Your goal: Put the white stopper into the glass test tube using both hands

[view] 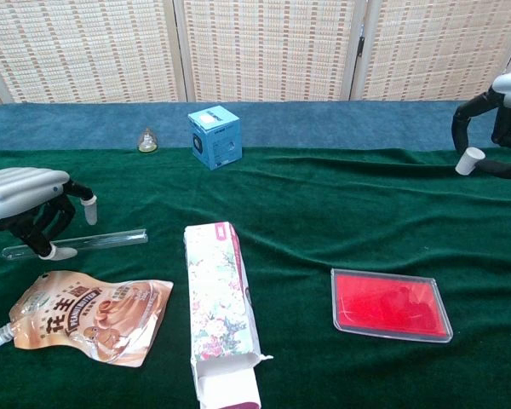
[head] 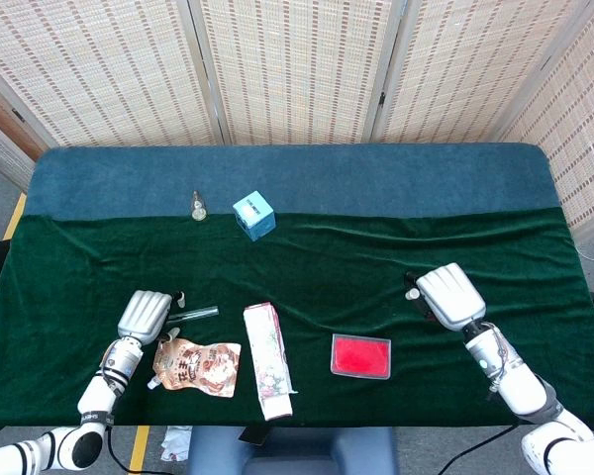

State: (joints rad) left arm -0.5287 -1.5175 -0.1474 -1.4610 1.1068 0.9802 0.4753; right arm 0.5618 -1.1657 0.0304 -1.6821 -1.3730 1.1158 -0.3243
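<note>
The glass test tube (view: 102,239) lies flat on the green cloth at the left, also seen in the head view (head: 200,312). My left hand (view: 25,194) hovers over the tube's left end with fingers curved and apart, its thumb tip beside the glass; the hand (head: 145,315) hides that end from above. The tube is not lifted. Far to the right, my right hand (view: 509,89) is raised above the cloth and pinches the small white stopper (view: 471,160) between thumb and a finger. In the head view the stopper (head: 412,294) shows at the left side of that hand (head: 449,295).
A tan snack pouch (view: 89,313) lies just in front of the tube. A floral carton (view: 217,307) lies at the centre and a red tray (view: 390,304) at the front right. A blue cube box (view: 214,136) and a small bottle (view: 147,141) stand at the back.
</note>
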